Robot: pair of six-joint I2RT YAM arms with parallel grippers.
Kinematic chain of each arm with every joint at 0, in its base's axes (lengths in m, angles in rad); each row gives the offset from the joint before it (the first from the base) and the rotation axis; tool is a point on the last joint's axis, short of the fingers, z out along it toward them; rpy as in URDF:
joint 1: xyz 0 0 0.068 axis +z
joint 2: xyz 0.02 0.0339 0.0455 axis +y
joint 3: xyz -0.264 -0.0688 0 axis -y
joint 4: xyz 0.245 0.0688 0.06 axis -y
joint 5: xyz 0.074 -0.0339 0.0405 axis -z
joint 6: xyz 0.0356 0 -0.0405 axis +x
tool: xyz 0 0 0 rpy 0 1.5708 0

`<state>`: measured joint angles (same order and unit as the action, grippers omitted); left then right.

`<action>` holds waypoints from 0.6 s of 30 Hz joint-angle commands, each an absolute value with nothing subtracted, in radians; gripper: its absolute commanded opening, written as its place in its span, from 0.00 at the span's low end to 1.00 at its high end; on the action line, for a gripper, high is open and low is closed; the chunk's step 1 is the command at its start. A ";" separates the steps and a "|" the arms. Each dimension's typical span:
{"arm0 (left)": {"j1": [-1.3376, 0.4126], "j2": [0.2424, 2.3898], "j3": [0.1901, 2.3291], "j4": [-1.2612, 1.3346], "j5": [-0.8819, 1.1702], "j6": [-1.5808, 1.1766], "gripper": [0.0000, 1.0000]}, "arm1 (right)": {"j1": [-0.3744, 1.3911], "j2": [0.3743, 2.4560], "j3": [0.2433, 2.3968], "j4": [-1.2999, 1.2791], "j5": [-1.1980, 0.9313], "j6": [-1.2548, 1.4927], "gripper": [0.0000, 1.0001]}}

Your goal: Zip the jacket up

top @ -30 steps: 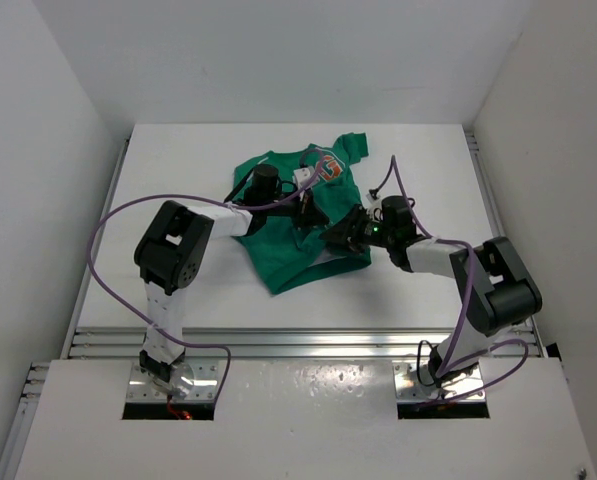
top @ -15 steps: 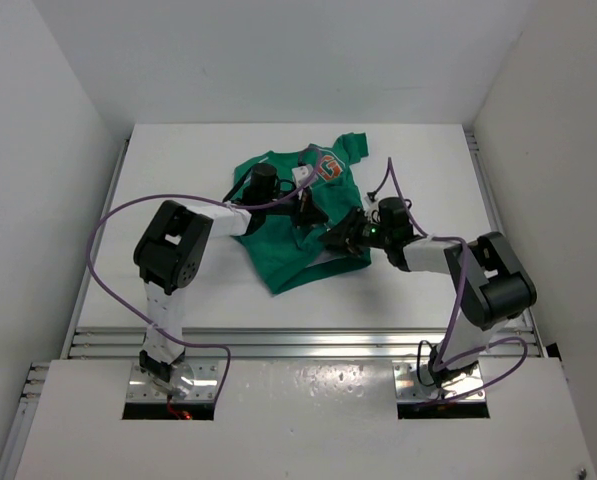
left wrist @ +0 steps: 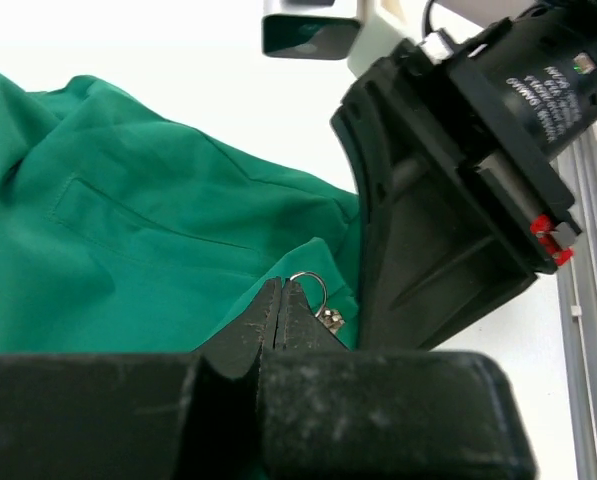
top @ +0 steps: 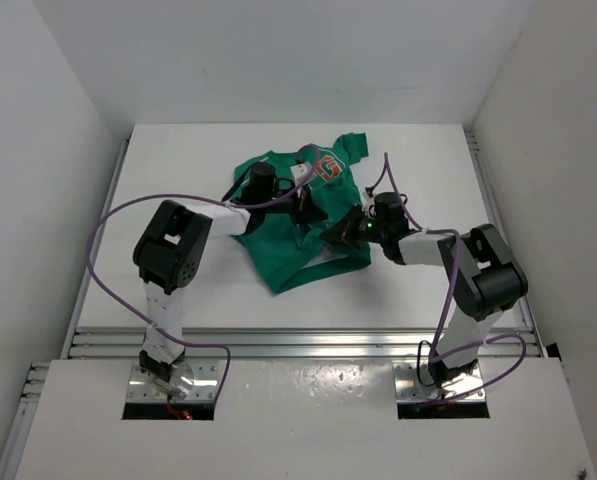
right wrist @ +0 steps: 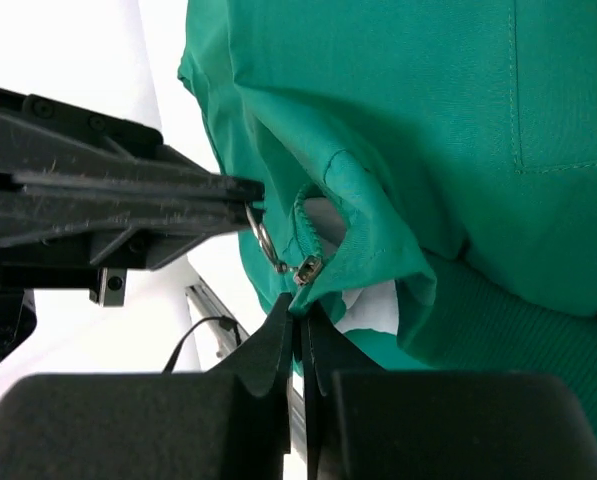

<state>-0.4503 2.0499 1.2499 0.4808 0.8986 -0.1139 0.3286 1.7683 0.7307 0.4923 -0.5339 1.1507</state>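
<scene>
The green jacket (top: 293, 235) with an orange "G" (top: 328, 168) lies crumpled mid-table. My left gripper (top: 308, 213) is shut on the metal ring of the zipper pull (left wrist: 311, 285); the small slider (left wrist: 330, 318) hangs beside its tips. My right gripper (top: 336, 232) is shut on the green jacket hem (right wrist: 318, 290) just below the slider (right wrist: 308, 269). In the right wrist view the left gripper's black fingers (right wrist: 128, 210) hold the ring (right wrist: 261, 238) from the left. The two grippers sit close together over the jacket's lower front.
White table (top: 178, 170) with white walls on three sides. An aluminium rail (top: 308, 343) runs along the near edge. Purple cables (top: 113, 225) loop off both arms. The right gripper's black body (left wrist: 448, 200) fills the right of the left wrist view.
The right arm has moved a little down and to the left, toward the left gripper. The left gripper has shifted slightly up with the jacket. The left stays shut; the right has just closed.
</scene>
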 commanded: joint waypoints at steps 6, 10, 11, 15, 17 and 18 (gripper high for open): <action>-0.413 2.056 1.304 0.401 0.783 -0.089 0.00 | 0.307 1.579 0.629 0.474 -0.572 0.996 0.00; -0.403 2.056 1.304 0.351 0.626 -0.067 0.00 | 0.288 1.450 0.540 0.369 -0.563 0.905 0.00; -0.393 2.056 1.304 0.342 0.599 -0.067 0.00 | 0.279 1.437 0.534 0.358 -0.561 0.876 0.00; -0.371 2.056 1.304 0.351 0.503 -0.089 0.00 | 0.268 1.381 0.477 0.327 -0.561 0.830 0.00; -0.362 2.056 1.304 0.351 0.430 -0.101 0.00 | 0.264 1.356 0.445 0.319 -0.554 0.813 0.00; -0.353 2.056 1.304 0.351 0.405 -0.101 0.00 | 0.259 1.345 0.440 0.318 -0.549 0.811 0.00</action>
